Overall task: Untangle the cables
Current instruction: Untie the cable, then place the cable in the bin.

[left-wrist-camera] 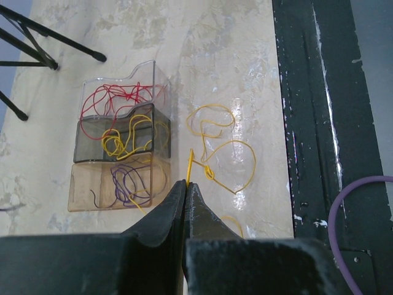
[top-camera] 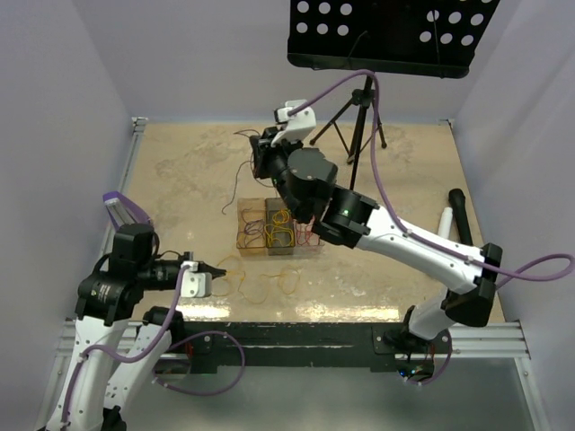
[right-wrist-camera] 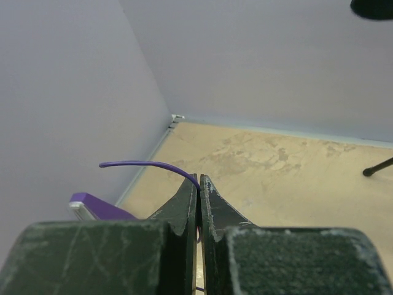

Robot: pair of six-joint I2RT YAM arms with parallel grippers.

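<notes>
Item: yellow wires (left-wrist-camera: 209,167); thin loops knotted together, lying loose on the counter (top-camera: 180,171) near its front edge, between the bins (left-wrist-camera: 80,184) and the black rail; the group's long axis runs along that edge.

Left pincer (left-wrist-camera: 186,186): clenched; one upright yellow strand end is nipped at the very tips; the rest of the tangle lies just ahead of the tips and off to their right, resting on the counter; in the top view it stretches away rightward from the pincer.

Bins: three in a row, touching side by side; clear one holds red wire, grey one holds more yellow, amber one holds purple; all just beyond the loose tangle.

Purple wire (right-wrist-camera: 147,163): one strand, grasped by the right pincer (right-wrist-camera: 199,179), jaws clenched on it; the free end arcs out to the left of the tips; this pincer is raised over the far part of the counter, well apart from the yellow group; thin dark strands trail below it in the top view.

Tripod (top-camera: 355,126): black, at the far edge.

Judgement: the left arm is far nearer the yellow knot; a pull from it toward the left, along the tangle's long axis, would draw the loops out; the knot may tighten rather than slip.
</notes>
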